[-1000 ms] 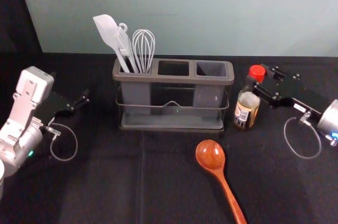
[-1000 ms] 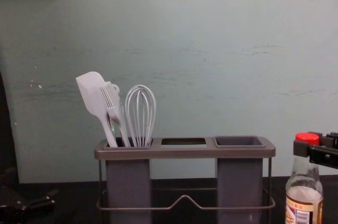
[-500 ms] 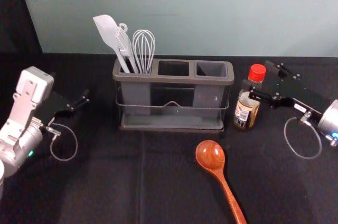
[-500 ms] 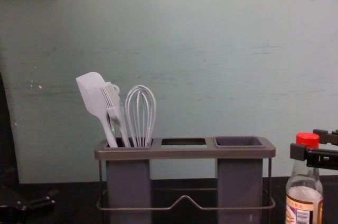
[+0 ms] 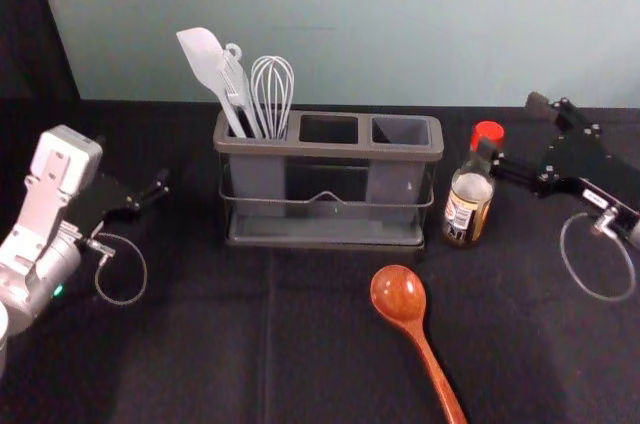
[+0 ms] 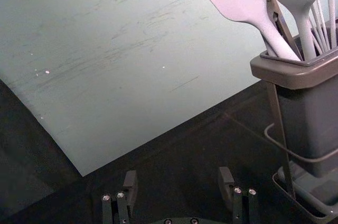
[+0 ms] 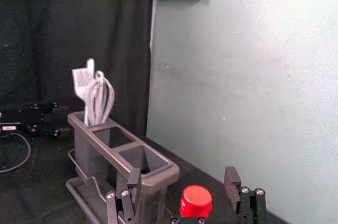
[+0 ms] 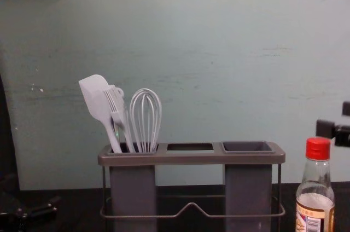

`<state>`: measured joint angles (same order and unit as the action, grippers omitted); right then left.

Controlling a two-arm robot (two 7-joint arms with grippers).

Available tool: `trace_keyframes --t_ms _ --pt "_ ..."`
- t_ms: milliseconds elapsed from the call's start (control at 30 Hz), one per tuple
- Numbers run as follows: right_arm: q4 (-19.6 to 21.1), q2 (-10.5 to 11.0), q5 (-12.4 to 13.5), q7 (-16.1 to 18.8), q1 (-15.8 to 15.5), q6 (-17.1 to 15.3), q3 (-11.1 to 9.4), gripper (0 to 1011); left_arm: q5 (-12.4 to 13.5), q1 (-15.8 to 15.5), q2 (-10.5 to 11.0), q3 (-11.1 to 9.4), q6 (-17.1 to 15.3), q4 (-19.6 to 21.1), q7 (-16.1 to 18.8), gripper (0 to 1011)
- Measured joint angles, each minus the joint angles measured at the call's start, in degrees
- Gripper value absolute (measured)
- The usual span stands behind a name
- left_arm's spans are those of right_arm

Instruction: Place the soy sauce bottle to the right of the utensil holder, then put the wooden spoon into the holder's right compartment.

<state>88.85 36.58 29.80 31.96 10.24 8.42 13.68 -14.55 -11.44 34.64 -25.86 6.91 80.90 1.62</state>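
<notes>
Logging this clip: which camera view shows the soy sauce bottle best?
The head view: it takes in the bottle from red cap to base. The chest view shows it larger but cuts off its bottom; the right wrist view shows its cap.

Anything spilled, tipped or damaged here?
Nothing major. Soy sauce bottle stands upright right of the utensil holder, right gripper open near its cap. Left gripper idles left of the holder. Wooden spoon lies in front, unplaced. Only oddity: scuffs on the wall.

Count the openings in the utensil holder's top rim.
3, side by side in the utensil holder: left opening, with spatula, brush and whisk in it; middle opening; right opening. The whole rim shows, so none seems hidden.
</notes>
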Motion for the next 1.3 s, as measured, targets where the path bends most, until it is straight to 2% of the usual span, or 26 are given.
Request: trace_keyframes --t_ms 200,433,533,600,800,833,867,900,933,967,1000,1033,1067,1100,1133,1267,1300 --pt "10.6 3.4 -2.4 -3.3 -7.4 -0.9 -3.9 1004 0.0 0.0 0.0 0.0 0.0 0.0 0.0 1005" --pt "18.8 5.5 -4.9 -3.4 -13.3 -1.2 -5.4 1004 0.0 0.0 0.0 0.0 0.0 0.0 0.0 1005" --pt "20.6 5.7 -5.5 -3.3 -14.5 -1.3 -5.4 1004 0.0 0.0 0.0 0.0 0.0 0.0 0.0 1005" --pt "22.4 6.0 -6.4 -3.1 -15.2 -2.6 -5.0 1004 0.0 0.0 0.0 0.0 0.0 0.0 0.0 1005" --pt "26.3 6.5 -8.7 -4.6 -14.2 -13.2 -1.5 1004 0.0 0.0 0.0 0.0 0.0 0.0 0.0 1005" --pt "26.7 6.4 -9.0 -5.0 -13.7 -15.4 -0.7 1004 0.0 0.0 0.0 0.0 0.0 0.0 0.0 1005" --pt "27.4 6.0 -9.6 -5.9 -12.6 -20.3 1.1 1004 0.0 0.0 0.0 0.0 0.0 0.0 0.0 1005" --pt "27.6 5.7 -9.8 -6.3 -11.9 -22.7 2.1 1004 0.0 0.0 0.0 0.0 0.0 0.0 0.0 1005" --pt "27.8 4.8 -9.9 -7.1 -10.5 -27.6 3.9 1004 0.0 0.0 0.0 0.0 0.0 0.0 0.0 1005" --pt "27.8 4.3 -10.0 -7.6 -9.9 -29.9 4.6 1004 0.0 0.0 0.0 0.0 0.0 0.0 0.0 1005" --pt "27.8 3.1 -10.0 -8.6 -8.7 -34.1 6.1 1004 0.0 0.0 0.0 0.0 0.0 0.0 0.0 1005" --pt "27.8 3.1 -10.0 -8.6 -8.7 -34.1 6.1 1004 0.0 0.0 0.0 0.0 0.0 0.0 0.0 1005" --pt "27.3 1.5 -10.0 -9.7 -7.4 -38.6 7.5 1004 0.0 0.0 0.0 0.0 0.0 0.0 0.0 1005" --pt "27.0 0.6 -10.0 -10.4 -6.8 -40.7 8.0 1004 0.0 0.0 0.0 0.0 0.0 0.0 0.0 1005" --pt "26.1 -1.2 -9.6 -11.7 -5.9 -44.6 8.7 1004 0.0 0.0 0.0 0.0 0.0 0.0 0.0 1005" --pt "24.6 -5.0 -9.1 -15.1 -4.8 -51.6 9.0 1004 0.0 0.0 0.0 0.0 0.0 0.0 0.0 1005" --pt "23.8 -7.3 -9.1 -17.3 -4.4 -55.0 8.8 1004 0.0 0.0 0.0 0.0 0.0 0.0 0.0 1005"
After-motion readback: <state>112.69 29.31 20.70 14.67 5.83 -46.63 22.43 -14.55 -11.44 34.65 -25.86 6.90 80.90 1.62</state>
